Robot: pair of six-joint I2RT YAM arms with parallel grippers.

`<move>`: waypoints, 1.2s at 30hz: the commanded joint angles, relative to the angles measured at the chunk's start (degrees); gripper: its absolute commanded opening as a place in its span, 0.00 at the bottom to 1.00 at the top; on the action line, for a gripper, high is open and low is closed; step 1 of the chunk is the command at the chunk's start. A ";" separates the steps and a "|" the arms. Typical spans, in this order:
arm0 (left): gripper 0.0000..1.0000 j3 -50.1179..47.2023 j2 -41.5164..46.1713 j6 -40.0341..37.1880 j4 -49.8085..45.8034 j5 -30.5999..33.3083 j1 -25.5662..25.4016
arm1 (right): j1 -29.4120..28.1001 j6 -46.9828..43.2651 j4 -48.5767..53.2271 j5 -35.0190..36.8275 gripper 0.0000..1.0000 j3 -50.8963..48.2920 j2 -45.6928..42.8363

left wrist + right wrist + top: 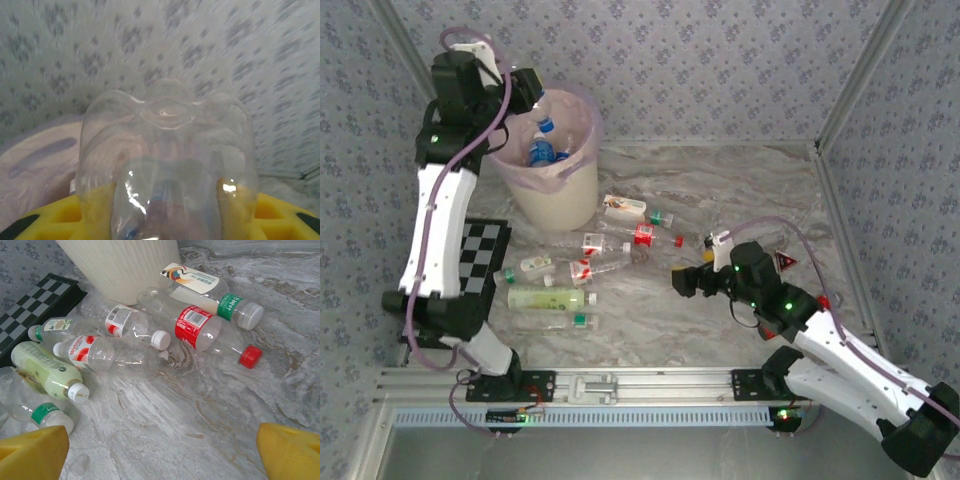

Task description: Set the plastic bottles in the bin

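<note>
The grey marbled table [740, 190] carries a round cream-white plastic bin [565, 200] with a pink bag liner at its far left; blue-capped bottles [542, 150] lie inside it. A black and white checkered board [480, 255] lies just beside the bin. Small clear plastic bottles [605, 262] lie scattered on the table near the bin, among them a pale green bottle [545, 298]. The left end effector [525, 90] is at the bin rim, clamped on a clear ribbed bottle [167, 135]. The right end effector [160, 455] is low over the table, its yellow fingers wide apart
</note>
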State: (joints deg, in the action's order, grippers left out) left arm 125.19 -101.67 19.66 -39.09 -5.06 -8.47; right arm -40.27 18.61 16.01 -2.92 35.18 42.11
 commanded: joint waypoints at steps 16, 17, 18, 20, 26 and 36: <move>0.33 -5.54 -16.73 -7.67 -9.54 -5.83 -0.57 | -0.11 1.47 7.50 6.42 0.98 -0.18 -2.43; 0.40 -5.90 -16.95 -7.89 -9.35 -5.93 -0.69 | -0.04 1.72 7.35 6.20 0.97 -0.33 -2.25; 0.46 -6.09 -17.02 -8.26 -9.24 -6.09 -0.75 | -0.13 1.78 7.33 6.08 0.97 -0.37 -2.04; 0.55 -6.17 -16.82 -8.65 -9.14 -6.15 -0.76 | -0.07 1.78 7.46 6.17 0.97 -0.12 -1.60; 0.81 -4.77 -14.08 -9.93 -9.26 -6.11 -0.76 | 0.15 1.21 9.06 6.69 0.98 1.05 0.57; 0.99 0.06 -4.71 -14.45 -14.96 -3.61 -0.76 | 0.52 -8.55 11.94 8.71 1.00 6.65 8.66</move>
State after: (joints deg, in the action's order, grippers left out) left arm 121.95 -113.06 7.92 -51.46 -10.00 -9.47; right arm -39.99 15.70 26.24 4.45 38.63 49.89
